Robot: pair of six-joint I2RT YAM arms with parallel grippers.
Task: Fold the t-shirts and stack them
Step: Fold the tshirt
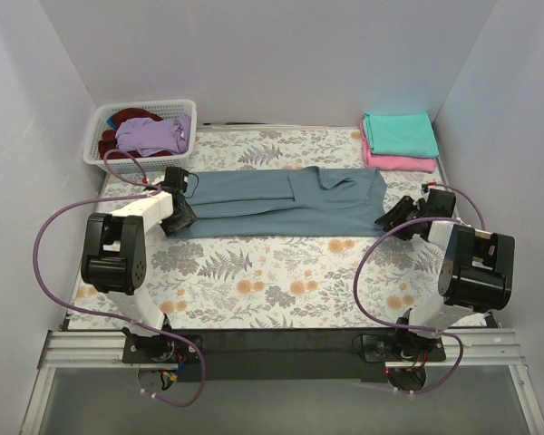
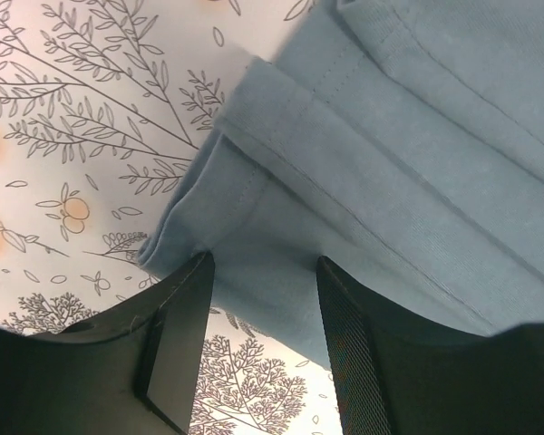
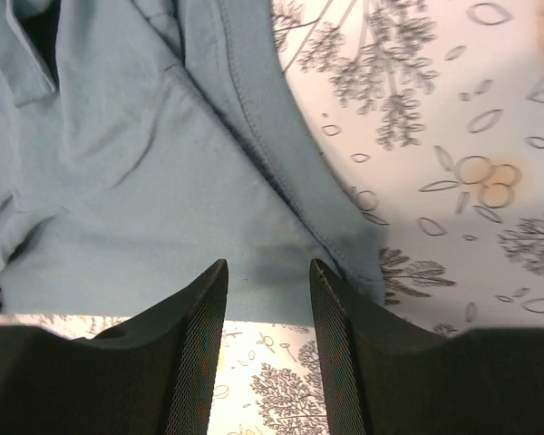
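Stretching across the bench's middle, the slate-blue t-shirt (image 1: 281,204) lies folded into a band; our left gripper (image 1: 183,216) and right gripper (image 1: 390,216) sit parted at its ends.

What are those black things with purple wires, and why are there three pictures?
Those are two robot arms bolted to a flowery table. One picture looks down from above; the other two come from cameras on the arms' wrists. A long blue-grey shirt lies across the middle. The left gripper and right gripper, two-finger claws, sit open at its ends. A teal shirt lies folded on a pink shirt, far right. A white basket, far left, holds a lilac shirt and a dark red shirt.
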